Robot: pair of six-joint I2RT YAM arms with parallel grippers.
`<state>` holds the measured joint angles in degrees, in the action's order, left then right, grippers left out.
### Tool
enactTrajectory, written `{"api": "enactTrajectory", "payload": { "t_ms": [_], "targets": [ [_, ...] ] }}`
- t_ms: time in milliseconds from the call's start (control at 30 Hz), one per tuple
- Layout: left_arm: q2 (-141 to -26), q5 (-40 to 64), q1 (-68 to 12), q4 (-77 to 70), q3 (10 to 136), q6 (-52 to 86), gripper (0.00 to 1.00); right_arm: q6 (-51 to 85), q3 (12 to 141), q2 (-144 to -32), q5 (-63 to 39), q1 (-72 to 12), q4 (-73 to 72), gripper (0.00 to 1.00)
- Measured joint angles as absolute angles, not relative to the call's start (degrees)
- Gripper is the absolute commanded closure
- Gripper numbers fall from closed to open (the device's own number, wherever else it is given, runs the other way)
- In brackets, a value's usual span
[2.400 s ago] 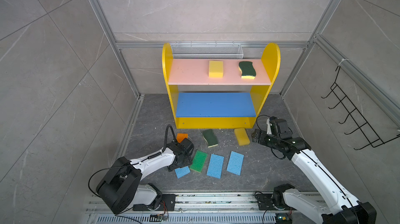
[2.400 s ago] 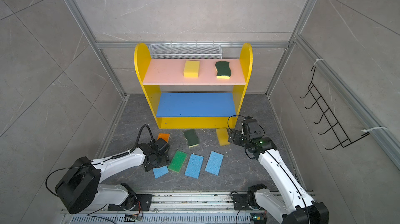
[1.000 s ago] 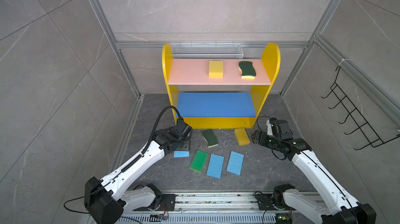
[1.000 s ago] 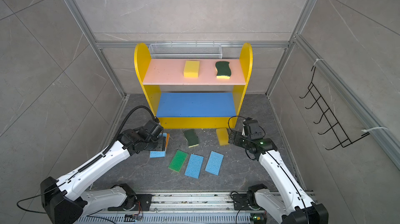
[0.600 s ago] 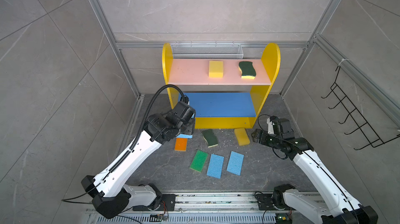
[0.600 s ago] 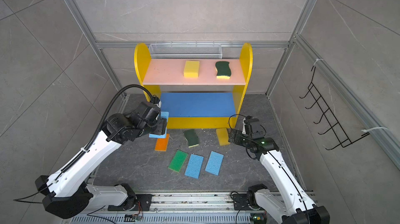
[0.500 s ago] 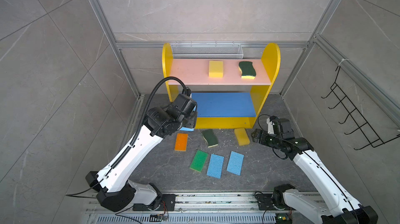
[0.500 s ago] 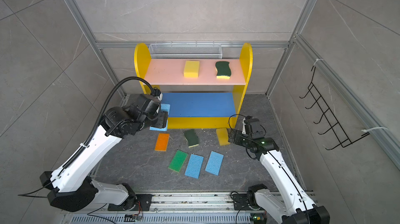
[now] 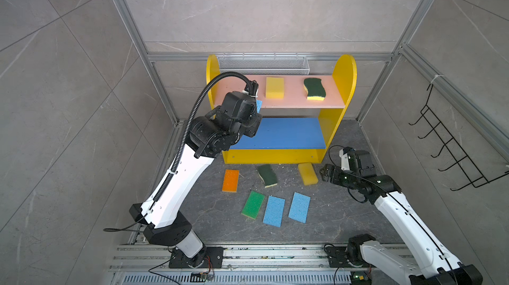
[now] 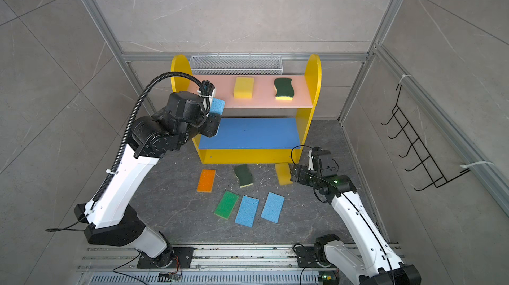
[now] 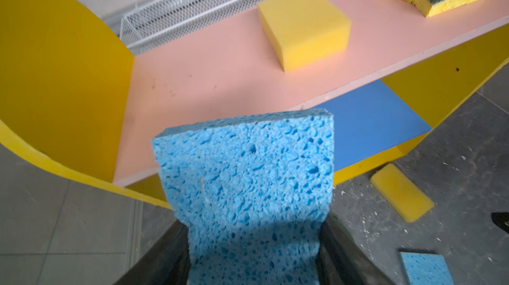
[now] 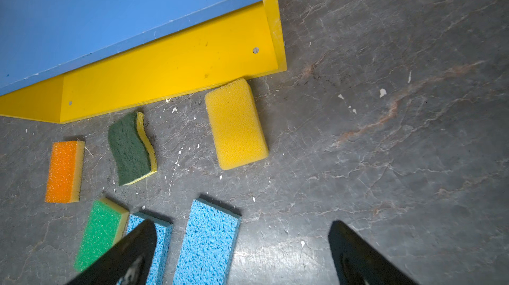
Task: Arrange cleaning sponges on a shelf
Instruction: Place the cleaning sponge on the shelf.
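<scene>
The yellow shelf holds a plain yellow sponge and a wavy dark-green sponge on its pink upper board. My left gripper is shut on a light blue sponge, held up at the front left end of that board. On the floor lie an orange sponge, a wavy green one, a plain yellow one, a bright green one and two light blue ones. My right gripper is open and low, just right of the floor's yellow sponge.
A white wire mesh basket sits behind the shelf's top. A black wire hook rack hangs on the right wall. Aluminium posts frame the corners, and the arms' base rail runs along the front.
My left arm has lifted the light blue sponge from the floor near the orange sponge up to the pink board's left end. The right arm has stayed put.
</scene>
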<state>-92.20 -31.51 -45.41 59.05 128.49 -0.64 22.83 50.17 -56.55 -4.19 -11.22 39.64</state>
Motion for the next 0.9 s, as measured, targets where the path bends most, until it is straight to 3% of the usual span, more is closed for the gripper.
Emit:
{"api": "enactTrajectory", "payload": {
  "t_ms": [333, 667, 900],
  "targets": [
    [-94.5, -35.6, -43.3, 40.4, 128.5, -10.8, 0.31, 22.7, 50.2, -57.5, -5.5, -11.2, 39.6, 0.01],
    [-103.2, -29.6, -31.9, 42.1, 141.6, -8.1, 0.30, 22.7, 50.2, -58.1, -6.1, -11.2, 39.6, 0.01],
    [-105.0, -25.6, -30.2, 42.2, 141.9, -6.0, 0.30, 22.7, 50.2, -58.2, -6.1, -11.2, 39.6, 0.01]
  ]
}}
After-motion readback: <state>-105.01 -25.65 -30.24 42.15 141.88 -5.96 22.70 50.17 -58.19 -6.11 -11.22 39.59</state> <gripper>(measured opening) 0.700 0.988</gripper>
